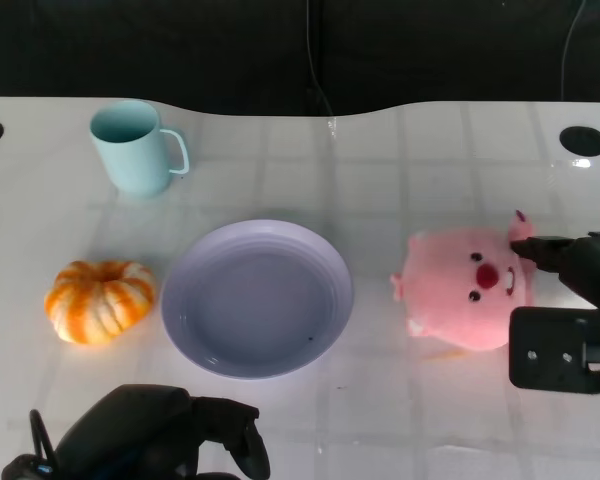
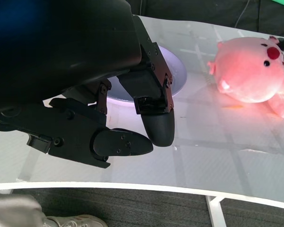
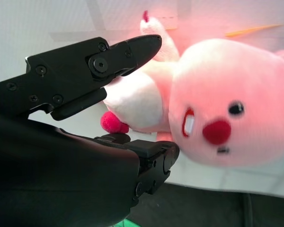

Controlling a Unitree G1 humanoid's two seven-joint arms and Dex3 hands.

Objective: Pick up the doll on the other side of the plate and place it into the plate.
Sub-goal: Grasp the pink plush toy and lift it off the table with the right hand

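Note:
A pink pig doll point(image 1: 470, 290) lies on the table to the right of the lavender plate point(image 1: 185, 320), which holds nothing. My right hand point(image 1: 580, 265) is at the doll's right side, one fingertip point(image 1: 525, 245) at its arm. In the right wrist view the hand point(image 3: 71, 161) has its fingers spread on either side of the doll point(image 3: 217, 99), without a firm grip. My left hand point(image 1: 150, 435) rests low at the near left and holds nothing. The left wrist view shows that hand point(image 2: 94, 94) above the table, with the plate point(image 2: 180, 75) and doll point(image 2: 251, 71) beyond it.
An orange-and-white pumpkin doll point(image 1: 100, 300) sits to the left of the plate. A light blue mug point(image 1: 135, 148) stands at the back left. A round black hole point(image 1: 583, 140) marks the table's far right. Beyond the table's far edge is dark.

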